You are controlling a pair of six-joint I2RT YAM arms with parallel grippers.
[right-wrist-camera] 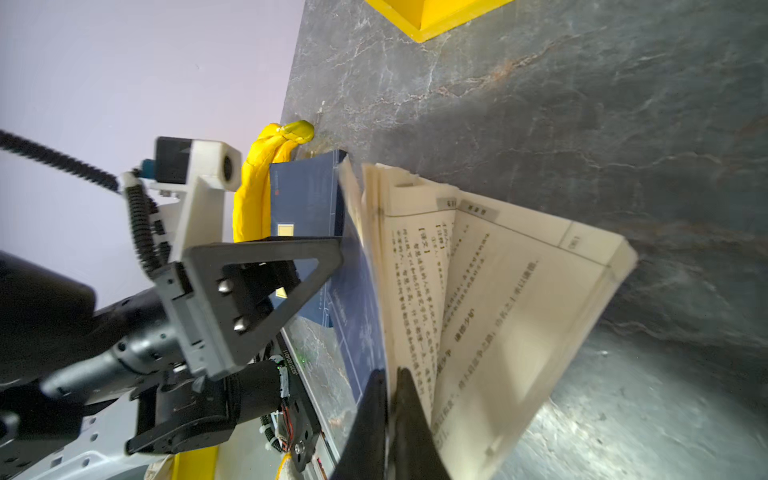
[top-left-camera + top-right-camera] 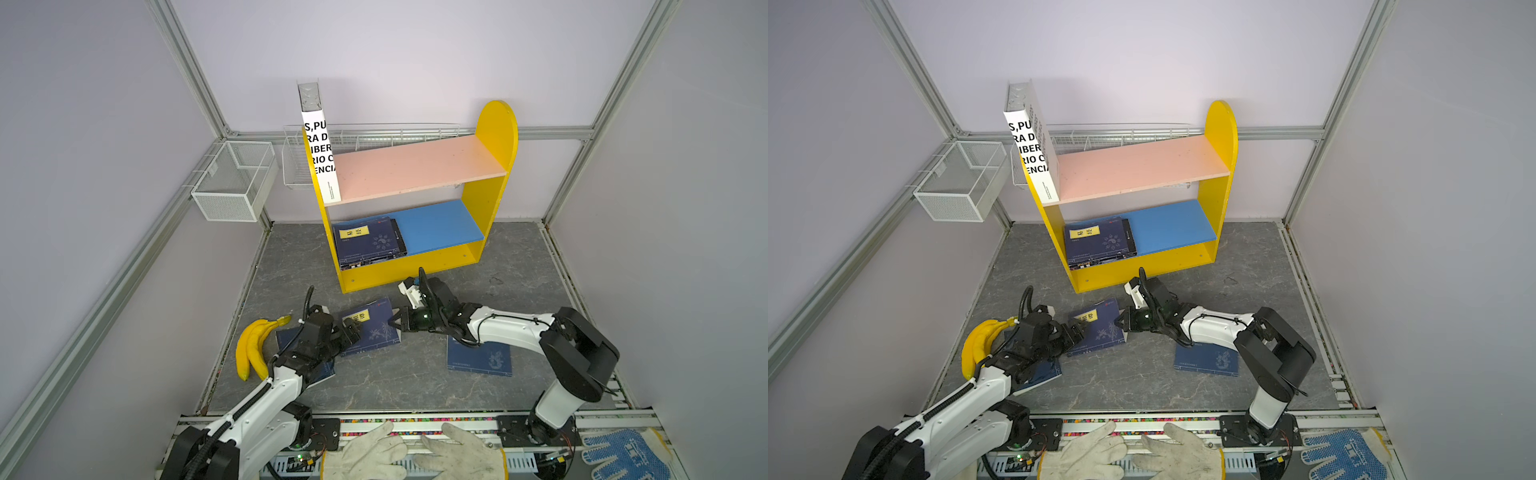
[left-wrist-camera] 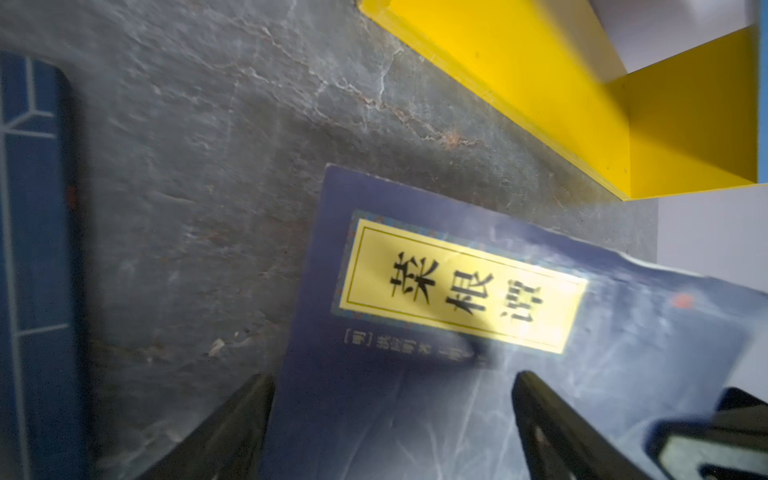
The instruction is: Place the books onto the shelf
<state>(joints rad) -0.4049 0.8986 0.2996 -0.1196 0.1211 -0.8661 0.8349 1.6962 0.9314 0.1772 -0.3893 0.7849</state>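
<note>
Right gripper [image 2: 394, 322] pinches shut on the navy book [image 2: 374, 332], low before the shelf [image 2: 496, 137]. Left gripper [image 2: 350, 334] gapes at its far edge (pages fanning loose!). Next, I'd say: a careful lowering to the table, then the right gripper lets go.

**Paper, paint and stone-look grey**

The navy book [image 1: 478, 299] in my right gripper [image 1: 390, 372] fans cream, matt paper pages; its cover has a soft sheen, its yellow label [image 3: 457, 286] smooth. My fingers [image 1: 411, 424] are matt black plastic. The tabletop [image 2: 395, 382] looks like veined grey stone, slightly rough. The shelf [image 2: 494, 137] wears smooth glossy yellow paint, with a matt pink board [image 2: 415, 166] and a blue board [image 2: 440, 226]. The basket [image 2: 232, 183] is white-coated metal mesh. The banana [image 1: 249, 195] looks like matt, wrinkled fabric. Gloves [image 2: 374, 453] are worn woven cloth.
</note>
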